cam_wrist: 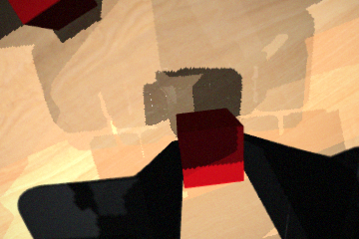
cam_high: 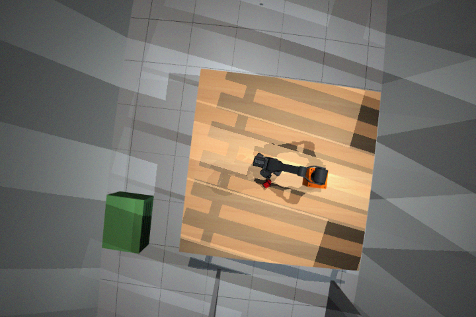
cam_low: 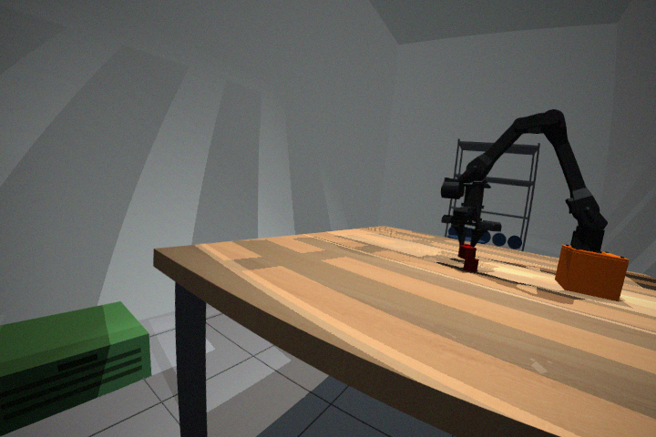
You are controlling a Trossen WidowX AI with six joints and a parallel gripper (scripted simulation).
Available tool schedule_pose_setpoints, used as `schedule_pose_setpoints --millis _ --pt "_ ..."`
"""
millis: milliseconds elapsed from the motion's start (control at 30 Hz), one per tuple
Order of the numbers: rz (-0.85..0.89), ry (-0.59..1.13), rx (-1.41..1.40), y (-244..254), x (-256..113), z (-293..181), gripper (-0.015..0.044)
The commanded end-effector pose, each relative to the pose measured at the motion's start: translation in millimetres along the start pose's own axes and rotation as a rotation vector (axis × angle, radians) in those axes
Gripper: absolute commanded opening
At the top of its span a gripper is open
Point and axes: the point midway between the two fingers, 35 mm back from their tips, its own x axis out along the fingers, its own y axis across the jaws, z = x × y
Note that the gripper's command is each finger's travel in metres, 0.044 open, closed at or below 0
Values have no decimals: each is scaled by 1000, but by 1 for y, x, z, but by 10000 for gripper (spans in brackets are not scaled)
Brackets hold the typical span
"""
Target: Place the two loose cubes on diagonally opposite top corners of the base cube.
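From where I stand, the table (cam_high: 283, 231) (cam_low: 339, 288) has a pale wood top with streaky grain, banded by shadow, with straight edges meeting at square corners. Its thick front edge is darker brown.

The black gripper (cam_high: 265, 174) (cam_low: 467, 244) (cam_wrist: 207, 143) points down, its tapered fingers closed on opposite sides of a plain red cube (cam_low: 466, 250) (cam_wrist: 211, 144), flat-faced and crisp-edged. I can't tell whether that cube touches the wood.

A second red block (cam_high: 267, 183) (cam_low: 470, 264) (cam_wrist: 53, 10) is near it; the wrist view shows bare wood between them, and cuts that block off at the top edge, to the left. Both are well in from the table's edges.

The arm's orange, boxy base (cam_high: 324, 185) (cam_low: 591, 273) stands to the right. Down left, beyond the table, is a green box (cam_high: 122, 224) (cam_low: 55, 350) with dark slots.
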Motion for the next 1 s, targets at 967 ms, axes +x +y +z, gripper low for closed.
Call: schedule_pose_setpoints --millis 967 --pt "-19 -3 25 5 -86 6 105"
